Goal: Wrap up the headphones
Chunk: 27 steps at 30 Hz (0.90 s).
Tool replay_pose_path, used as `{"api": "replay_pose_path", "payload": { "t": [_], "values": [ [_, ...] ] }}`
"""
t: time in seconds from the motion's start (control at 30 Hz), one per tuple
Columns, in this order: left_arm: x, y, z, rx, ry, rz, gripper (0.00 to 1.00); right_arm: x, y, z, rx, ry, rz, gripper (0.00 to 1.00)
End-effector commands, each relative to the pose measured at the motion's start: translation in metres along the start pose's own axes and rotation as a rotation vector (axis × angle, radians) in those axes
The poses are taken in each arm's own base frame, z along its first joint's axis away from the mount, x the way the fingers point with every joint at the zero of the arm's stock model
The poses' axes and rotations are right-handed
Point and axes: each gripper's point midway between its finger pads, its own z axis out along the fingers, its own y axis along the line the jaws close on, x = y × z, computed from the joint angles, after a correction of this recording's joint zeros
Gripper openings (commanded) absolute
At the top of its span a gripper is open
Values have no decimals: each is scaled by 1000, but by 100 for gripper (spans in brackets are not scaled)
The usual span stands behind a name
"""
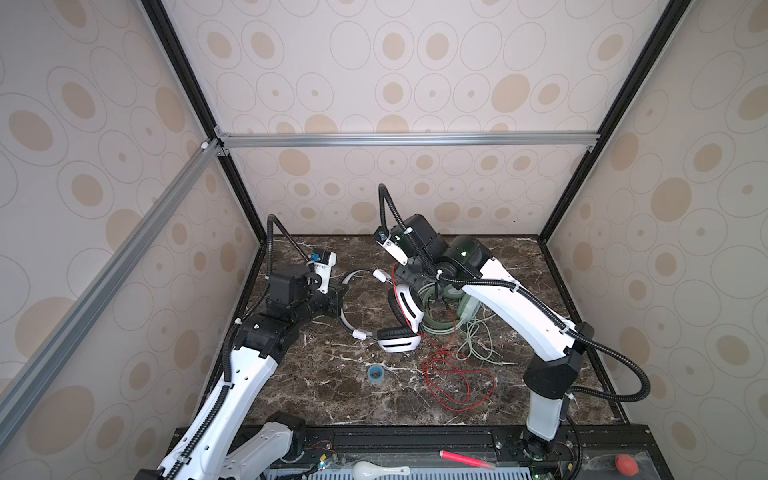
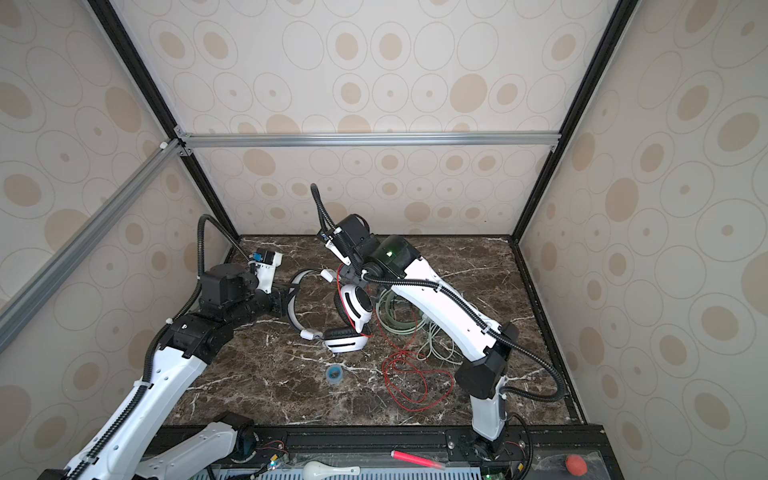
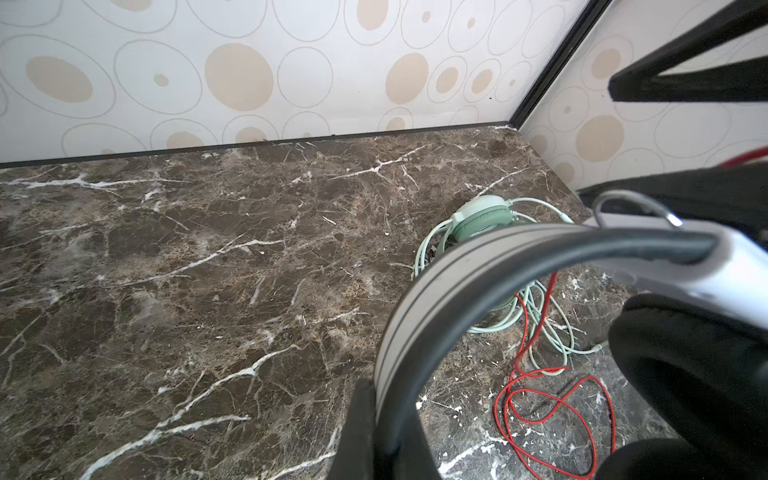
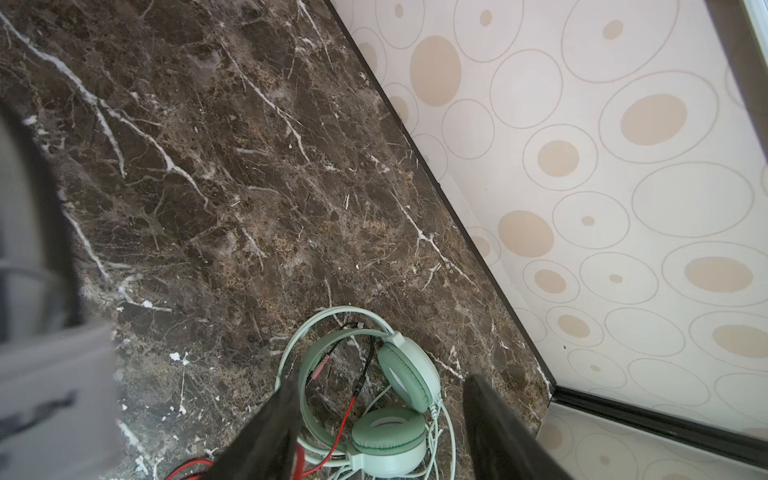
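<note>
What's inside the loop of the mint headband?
Bare table, a pink plug and the red cord's black plug. One finger of the right pincer hides the rest.

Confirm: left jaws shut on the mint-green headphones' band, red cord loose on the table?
Wrong pair. The left wrist view shows the left gripper with its jaws shut on the band of the white-and-black headphones; the mint-green headphones lie apart on the table. The red cord does lie loose there.
</note>
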Motion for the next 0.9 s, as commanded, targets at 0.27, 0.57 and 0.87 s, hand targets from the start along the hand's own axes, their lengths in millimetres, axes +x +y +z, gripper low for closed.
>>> {"api": "replay_pose_path", "payload": {
  "t": [0.27, 0.57, 0.87],
  "values": [
    [-33, -23, -18, 109, -157, -58, 0, 2, -8, -9, -11, -13, 42, 78],
    [-37, -27, -23, 132, -199, -79, 0, 9, -14, -10, -69, -19, 125, 92],
    [-48, -31, -33, 136, -216, -70, 0, 19, -21, -10, -202, -58, 240, 96]
  ]
}}
